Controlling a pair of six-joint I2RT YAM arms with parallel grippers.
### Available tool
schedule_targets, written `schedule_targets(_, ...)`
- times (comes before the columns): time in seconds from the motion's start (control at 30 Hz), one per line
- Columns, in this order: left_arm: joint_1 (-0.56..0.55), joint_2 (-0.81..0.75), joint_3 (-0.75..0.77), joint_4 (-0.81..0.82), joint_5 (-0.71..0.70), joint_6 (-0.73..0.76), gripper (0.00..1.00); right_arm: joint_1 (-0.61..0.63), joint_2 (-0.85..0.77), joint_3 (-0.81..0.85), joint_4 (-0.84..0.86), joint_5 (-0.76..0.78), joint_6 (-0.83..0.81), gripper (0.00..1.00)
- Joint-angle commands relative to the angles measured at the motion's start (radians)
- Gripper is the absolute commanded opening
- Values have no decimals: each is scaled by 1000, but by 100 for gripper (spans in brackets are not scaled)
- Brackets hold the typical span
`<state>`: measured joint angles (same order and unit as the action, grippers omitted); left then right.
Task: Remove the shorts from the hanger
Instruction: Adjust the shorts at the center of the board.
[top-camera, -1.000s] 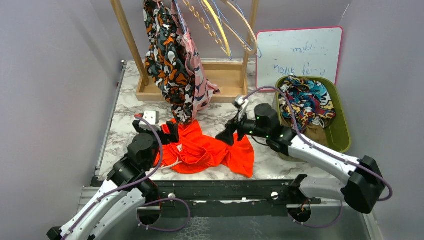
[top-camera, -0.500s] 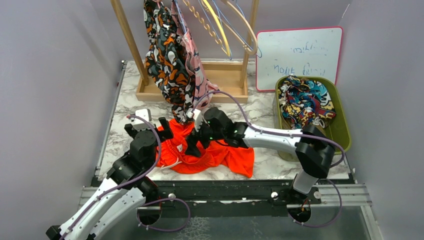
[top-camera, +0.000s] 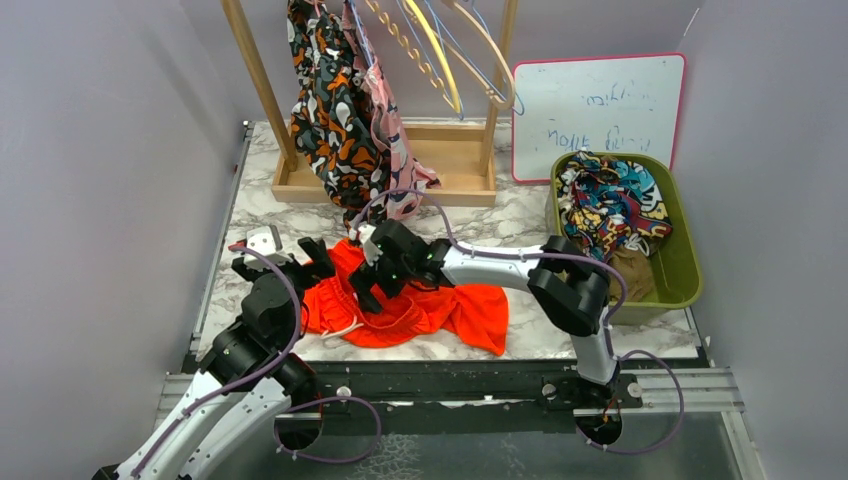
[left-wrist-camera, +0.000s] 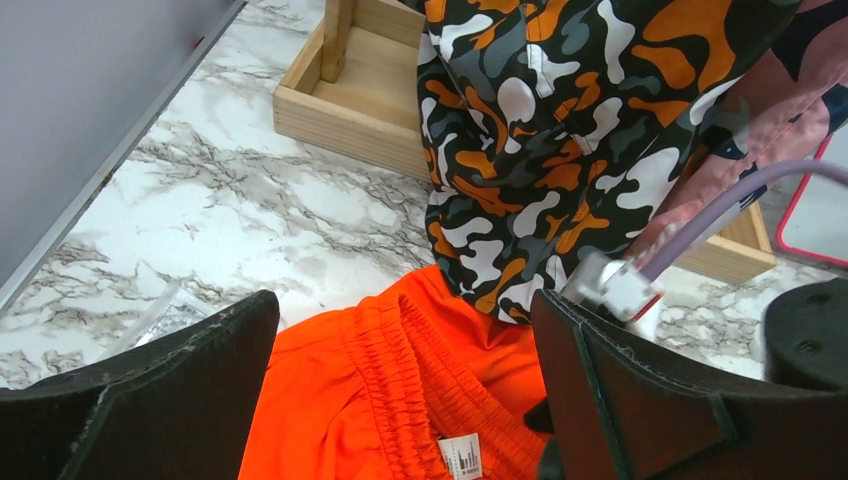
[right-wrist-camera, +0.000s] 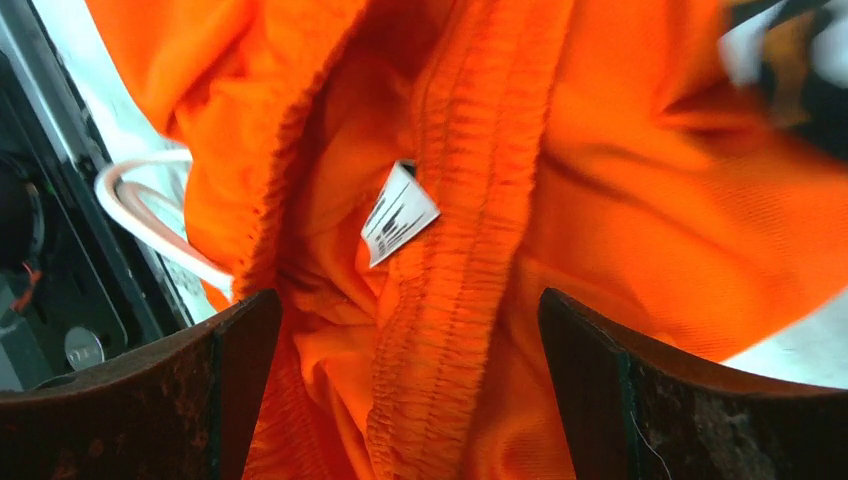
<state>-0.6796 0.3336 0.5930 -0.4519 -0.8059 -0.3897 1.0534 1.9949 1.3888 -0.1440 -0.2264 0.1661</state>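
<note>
Shorts in orange (top-camera: 470, 312) lie crumpled on the surface near its front edge, left of middle, already off the hanger and much where they lay a second ago. What has changed is the right arm. It stood over the right end of the cloth, toward the bin (top-camera: 685, 255) at the right edge, and has since swept leftward. Its pincer (right-wrist-camera: 430, 400), wider than it was then, is spread now with nothing between the jaws, poised over the waistband (right-wrist-camera: 450, 260) and its white label (right-wrist-camera: 397, 213). The left pincer (left-wrist-camera: 400, 400) has eased back a little toward the left edge and is spread too, holding nothing, with the left end of the cloth below it. This looks like the start of a grab at the waistband, probably to carry the pair to the bin. The blotch pair (top-camera: 335, 120) and the pink pair (top-camera: 392, 150) hang on the rack (top-camera: 255, 70) at the rear edge, so much of the task remains.
</note>
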Motion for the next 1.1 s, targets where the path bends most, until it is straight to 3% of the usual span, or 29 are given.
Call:
schedule_targets(0.0, 8, 19, 14, 7, -5, 0, 99, 51, 36, 33, -63, -49, 3, 100)
schedule_targets(0.7, 8, 0, 10, 11, 1, 5, 99, 64, -25, -2, 70, -145, 187, 100)
schedule_targets(1.0, 8, -13, 9, 10, -5, 4, 99, 107, -3, 14, 78, -71, 151, 100)
schedule_targets(1.07, 8, -13, 10, 10, -6, 4, 99, 125, 22, 22, 51, 45, 128, 100)
